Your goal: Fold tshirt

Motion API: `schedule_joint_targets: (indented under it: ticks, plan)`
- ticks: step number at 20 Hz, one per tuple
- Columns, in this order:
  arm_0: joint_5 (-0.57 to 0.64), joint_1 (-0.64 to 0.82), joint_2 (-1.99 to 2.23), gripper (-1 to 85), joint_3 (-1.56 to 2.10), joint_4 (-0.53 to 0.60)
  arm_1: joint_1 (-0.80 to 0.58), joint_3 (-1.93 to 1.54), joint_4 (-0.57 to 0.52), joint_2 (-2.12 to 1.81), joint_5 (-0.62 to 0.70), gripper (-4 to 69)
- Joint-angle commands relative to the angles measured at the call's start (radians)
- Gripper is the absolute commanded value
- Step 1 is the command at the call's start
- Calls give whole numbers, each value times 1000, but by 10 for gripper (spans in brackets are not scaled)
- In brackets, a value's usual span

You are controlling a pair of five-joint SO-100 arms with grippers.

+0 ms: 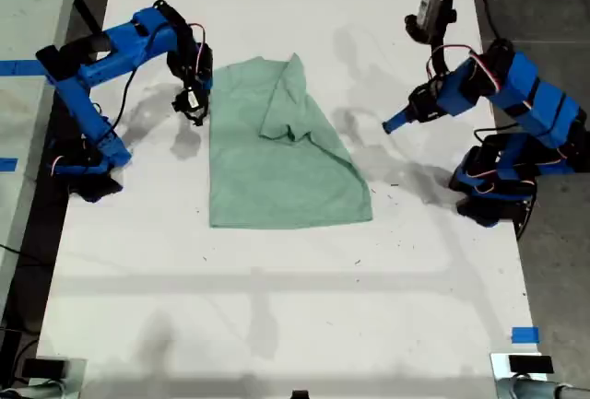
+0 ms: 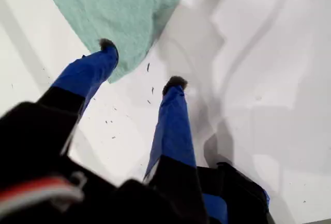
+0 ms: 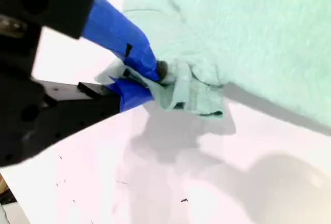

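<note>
My second gripper (image 3: 155, 76) is pinching a bunched sleeve edge of the tshirt (image 1: 277, 155), which lies mid-worktop (image 1: 277, 325), one side already folded inward. My first gripper (image 2: 139, 63) hangs spread and empty beyond the shirt's opposite edge. Judged step: folding this sleeve inward; next, carry it across and release.

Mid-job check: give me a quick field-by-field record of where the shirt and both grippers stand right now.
tshirt: lies on the white table, partly folded, the part on the exterior view's right laid over the middle
first gripper: open, empty, lifted clear of the table off the shirt's edge on the exterior view's right
second gripper: shut on a bunched bit of the tshirt's edge, on the exterior view's left
fold progress: side on the exterior view's left not yet folded over
</note>
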State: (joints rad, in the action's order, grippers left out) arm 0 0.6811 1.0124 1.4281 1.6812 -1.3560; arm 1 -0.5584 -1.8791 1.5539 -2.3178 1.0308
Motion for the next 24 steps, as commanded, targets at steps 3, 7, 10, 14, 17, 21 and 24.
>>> schedule_joint_targets:
  ticks: [3, 7, 10, 14, 17, 21, 24]
  plan:
    - [-54, -170, 34, 1, -238, -48, 5, -11, -35, -35, -25, 224]
    - [-72, -284, -270, 1, -687, -132, 28, -18, -37, -40, -49, 224]
    - [-66, -313, -393, 1, -802, -66, 44, -41, -40, -60, -72, 224]
    - [-106, -347, -430, 1, -807, 86, 60, -83, -46, -92, -97, 224]
    - [-107, -345, -477, 178, -808, 118, 74, -97, -48, -112, -118, 222]
    - [-106, -356, -420, 250, -805, 60, 83, -107, -48, -126, -137, 209]
    - [-94, -367, -284, 255, -781, -61, 104, -103, -28, -135, -156, 196]
